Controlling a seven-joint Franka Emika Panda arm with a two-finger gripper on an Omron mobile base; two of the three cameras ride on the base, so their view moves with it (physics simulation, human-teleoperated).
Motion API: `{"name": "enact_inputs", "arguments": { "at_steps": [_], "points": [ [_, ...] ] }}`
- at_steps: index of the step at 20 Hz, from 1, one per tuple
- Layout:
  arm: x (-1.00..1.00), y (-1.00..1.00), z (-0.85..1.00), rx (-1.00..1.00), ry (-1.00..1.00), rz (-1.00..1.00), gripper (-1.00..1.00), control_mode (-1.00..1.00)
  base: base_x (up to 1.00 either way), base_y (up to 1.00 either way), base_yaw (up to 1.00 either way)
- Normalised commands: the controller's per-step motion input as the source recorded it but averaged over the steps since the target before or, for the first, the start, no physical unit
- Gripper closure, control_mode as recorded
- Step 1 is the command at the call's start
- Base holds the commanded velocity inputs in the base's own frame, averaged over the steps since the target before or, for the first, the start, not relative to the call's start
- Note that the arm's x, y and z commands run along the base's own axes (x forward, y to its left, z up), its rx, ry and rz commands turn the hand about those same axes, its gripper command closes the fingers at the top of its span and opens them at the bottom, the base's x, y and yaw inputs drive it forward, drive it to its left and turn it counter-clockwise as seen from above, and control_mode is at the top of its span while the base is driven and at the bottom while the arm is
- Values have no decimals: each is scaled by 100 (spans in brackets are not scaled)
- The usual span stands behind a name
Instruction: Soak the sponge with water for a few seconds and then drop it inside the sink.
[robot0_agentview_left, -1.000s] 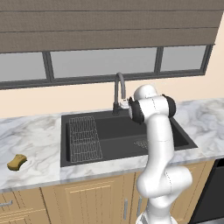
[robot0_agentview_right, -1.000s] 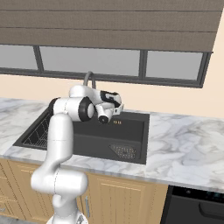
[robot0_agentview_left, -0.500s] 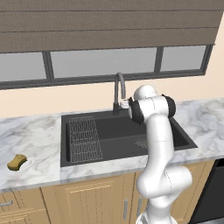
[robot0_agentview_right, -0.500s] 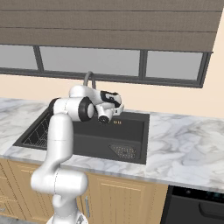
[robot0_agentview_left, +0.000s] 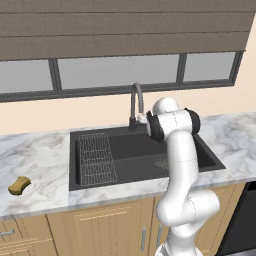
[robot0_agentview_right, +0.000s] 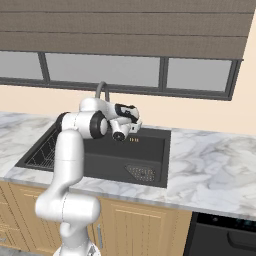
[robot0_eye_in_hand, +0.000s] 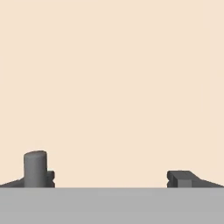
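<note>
While my gripper (robot0_eye_in_hand: 109, 177) hangs wide open and empty by the faucet (robot0_agentview_left: 136, 104), I risk nudging it, the sponge (robot0_agentview_left: 19, 184) being well apart.

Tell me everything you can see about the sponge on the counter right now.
The sponge is small, mustard-yellow and bean-shaped, with a darker brown edge along its underside. It lies flat on the white marbled counter, well to the left of the black sink and close to the counter's front edge. Nothing touches it besides the counter, and it looks dry and unsquashed. The end effector is far off, up near the faucet, jaws open and empty.
</note>
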Motion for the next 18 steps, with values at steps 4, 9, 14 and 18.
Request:
{"name": "enact_inputs", "arguments": {
  "at_steps": [4, 9, 14, 18],
  "points": [
    [0, -40, -19, 6, 4, -3, -100, -100, 0, 0, 0],
    [0, -41, -19, 8, 6, -3, -100, -100, 0, 0, 0],
    [0, -38, -19, 7, 7, -3, -100, -100, 0, 0, 0],
    [0, -40, -26, 8, 8, -2, -100, -100, 0, 0, 0]
  ]
}}
